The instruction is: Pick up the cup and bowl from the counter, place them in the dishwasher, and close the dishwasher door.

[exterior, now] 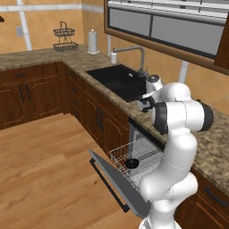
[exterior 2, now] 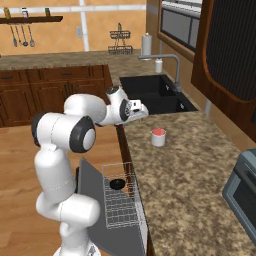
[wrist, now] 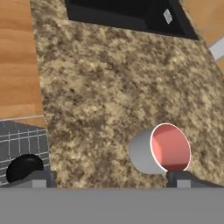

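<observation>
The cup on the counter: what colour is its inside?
Pink-red inside the cup, with a white outside; the hand view shows it best.

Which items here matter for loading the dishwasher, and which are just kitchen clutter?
Job:
- cup, upright on the counter
- bowl, already in the dishwasher rack
- dishwasher door, down
- gripper, open above the counter near the cup

Lying about:
- paper-towel roll
- wire basket
- sink and faucet
- microwave
</observation>
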